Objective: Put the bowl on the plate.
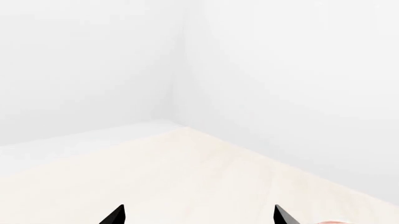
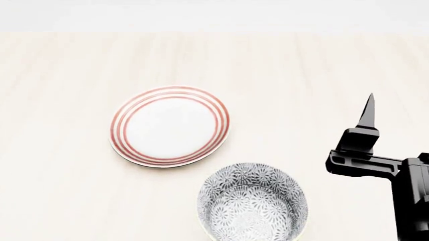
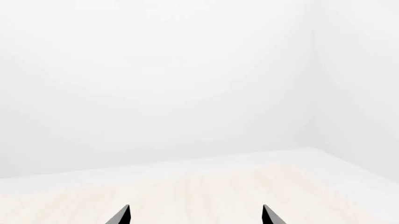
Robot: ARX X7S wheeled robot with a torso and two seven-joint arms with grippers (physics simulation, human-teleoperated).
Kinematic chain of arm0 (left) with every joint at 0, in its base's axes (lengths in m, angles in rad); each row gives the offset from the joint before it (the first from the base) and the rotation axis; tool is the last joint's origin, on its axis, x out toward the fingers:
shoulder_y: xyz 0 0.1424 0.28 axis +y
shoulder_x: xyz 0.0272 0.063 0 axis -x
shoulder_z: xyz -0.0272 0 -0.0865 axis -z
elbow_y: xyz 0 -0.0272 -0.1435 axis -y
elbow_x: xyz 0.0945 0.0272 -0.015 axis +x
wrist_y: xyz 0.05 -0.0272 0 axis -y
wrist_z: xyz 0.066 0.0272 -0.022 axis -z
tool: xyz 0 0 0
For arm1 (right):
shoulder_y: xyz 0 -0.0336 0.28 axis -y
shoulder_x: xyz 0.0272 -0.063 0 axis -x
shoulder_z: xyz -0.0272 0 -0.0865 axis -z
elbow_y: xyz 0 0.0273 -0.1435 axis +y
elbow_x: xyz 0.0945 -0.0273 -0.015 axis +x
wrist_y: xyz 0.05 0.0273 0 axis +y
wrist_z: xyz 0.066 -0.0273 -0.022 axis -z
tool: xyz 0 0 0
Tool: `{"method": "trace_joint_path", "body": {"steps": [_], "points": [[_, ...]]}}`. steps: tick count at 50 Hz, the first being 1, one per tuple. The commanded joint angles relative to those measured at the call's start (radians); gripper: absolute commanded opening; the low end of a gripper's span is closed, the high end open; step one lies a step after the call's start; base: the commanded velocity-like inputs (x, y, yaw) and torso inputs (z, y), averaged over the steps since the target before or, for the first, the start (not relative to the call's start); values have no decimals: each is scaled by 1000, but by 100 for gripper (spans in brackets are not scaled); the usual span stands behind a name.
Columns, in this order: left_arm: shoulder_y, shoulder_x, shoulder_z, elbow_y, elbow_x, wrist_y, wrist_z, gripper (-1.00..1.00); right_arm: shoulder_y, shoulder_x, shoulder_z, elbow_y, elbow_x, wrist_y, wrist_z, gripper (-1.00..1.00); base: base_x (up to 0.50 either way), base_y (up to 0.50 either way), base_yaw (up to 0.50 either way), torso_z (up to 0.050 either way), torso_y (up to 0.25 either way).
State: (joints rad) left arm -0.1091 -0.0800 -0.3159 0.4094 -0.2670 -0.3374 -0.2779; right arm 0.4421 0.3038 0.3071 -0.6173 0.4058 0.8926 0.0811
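Floral ceramic bowl beside red-ringed plate

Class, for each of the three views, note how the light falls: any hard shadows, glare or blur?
Head view: flat, even light; the plate and the bowl are sharp, with no glare and only faint shadow on the table. Left wrist view: washed-out white walls, low contrast, left gripper tips crisp. Right wrist view: equally pale, no hard shadows, right gripper tips crisp.
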Motion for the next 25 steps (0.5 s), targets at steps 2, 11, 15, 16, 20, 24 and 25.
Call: {"method": "trace_joint_path", "body": {"steps": [2,11,15,16,20,24,25], "points": [[7,-20,-23,20,-36,-5,-23,100,85,38,25,31,35,77,4,100,500,0,0,0,0],[15,-28,-26,30,-53,-4,-35,100,50,32,10,35,40,60,-10,100,500,0,0,0,0],[16,-32,-23,32,-59,-4,-40,100,36,35,9,37,38,54,-13,100,500,0,0,0,0],[17,-33,-22,33,-60,-2,-41,100,32,36,9,38,38,52,-15,100,500,0,0,0,0],[18,-37,-16,32,-61,2,-44,100,9,40,11,35,36,46,-18,100,500,0,0,0,0],[21,-41,-15,34,-67,3,-47,100,-1,57,11,15,50,104,-12,100,480,0,0,0,0],[22,-43,-15,35,-69,4,-48,100,-7,63,7,10,56,115,-18,100,0,0,0,0,0]]}}
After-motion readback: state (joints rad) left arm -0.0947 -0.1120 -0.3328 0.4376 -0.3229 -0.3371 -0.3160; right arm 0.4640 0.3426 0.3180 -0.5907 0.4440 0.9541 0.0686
